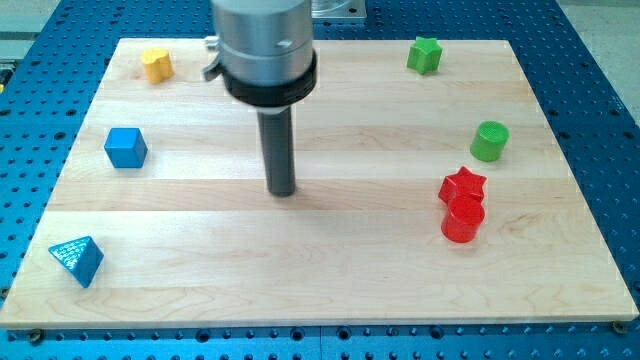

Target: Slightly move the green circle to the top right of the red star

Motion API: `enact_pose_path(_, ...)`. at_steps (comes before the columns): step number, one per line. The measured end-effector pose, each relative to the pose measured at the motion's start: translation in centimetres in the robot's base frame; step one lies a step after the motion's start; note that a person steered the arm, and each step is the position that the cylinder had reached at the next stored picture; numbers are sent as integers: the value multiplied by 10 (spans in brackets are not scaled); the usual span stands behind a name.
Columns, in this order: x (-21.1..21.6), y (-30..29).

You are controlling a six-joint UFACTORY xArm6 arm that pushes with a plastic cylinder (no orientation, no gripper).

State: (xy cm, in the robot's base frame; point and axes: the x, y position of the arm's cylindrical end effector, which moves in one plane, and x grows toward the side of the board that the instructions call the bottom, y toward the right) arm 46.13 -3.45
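The green circle [490,141] stands near the right edge of the wooden board [330,270]. The red star [462,186] lies just below and to its left, a small gap between them. A red circle [463,219] touches the red star from below. My tip [282,190] is near the middle of the board, far to the left of these blocks and touching none of them.
A green star [424,54] sits at the top right. A yellow block [156,64] sits at the top left. A blue cube [126,148] is at the left and a blue triangle [78,260] at the bottom left. The arm's grey body [264,45] hangs over the top centre.
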Motion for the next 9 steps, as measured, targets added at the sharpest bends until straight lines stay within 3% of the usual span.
enact_pose_path(3,-40,119)
enact_pose_path(4,-40,202)
enact_pose_path(5,-49,238)
enact_pose_path(6,-46,260)
enact_pose_path(8,6,261)
enact_pose_path(9,5,342)
